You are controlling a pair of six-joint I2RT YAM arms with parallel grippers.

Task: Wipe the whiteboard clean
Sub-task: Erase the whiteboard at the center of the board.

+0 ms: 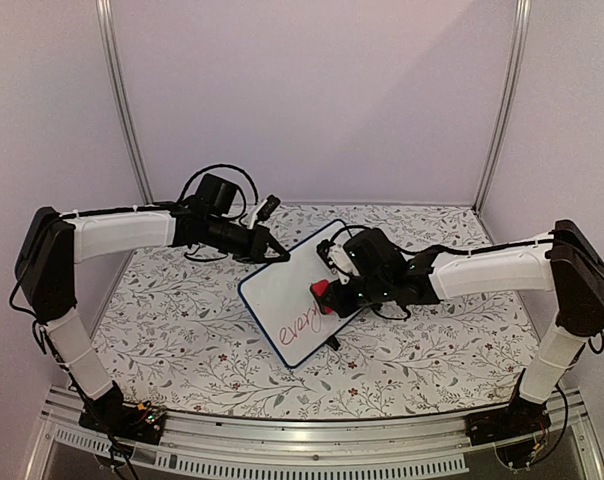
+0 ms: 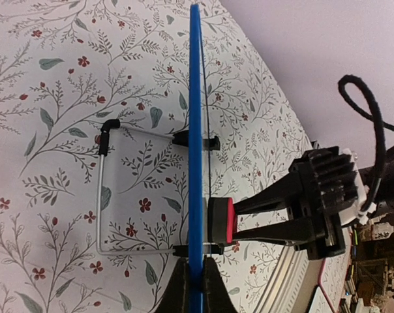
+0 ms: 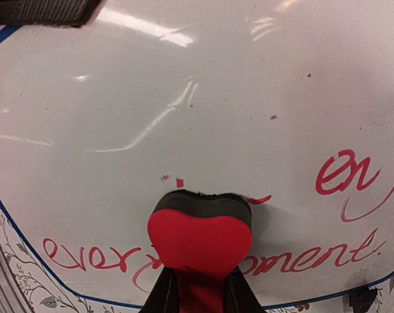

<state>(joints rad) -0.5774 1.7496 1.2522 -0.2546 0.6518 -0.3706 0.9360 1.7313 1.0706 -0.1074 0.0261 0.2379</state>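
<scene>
Right gripper has its jaws pinched on a small red eraser, one finger on each side. The dark felt side of the eraser is flat against the whiteboard. From the left wrist view you can see that contact side-on: the eraser is touching the face of the board, with the right gripper coming in from the right.

Left gripper is clamped on the thin blue frame of the whiteboard, jaws squeezed onto the edge from both sides. In the top view the left gripper has hold of the board's far-left edge.

Red marker writing runs along the lower part of the board next to the eraser, and there's another bit of scrawl near the right edge. The upper stretch looks wiped apart from a few red specks.

The whiteboard sits around the middle of the tabletop, turned diagonally so one corner points at the far edge and another at the near edge. A bent wire stand sticks out from its back over the floral cloth. The right gripper is over the board's right half.
</scene>
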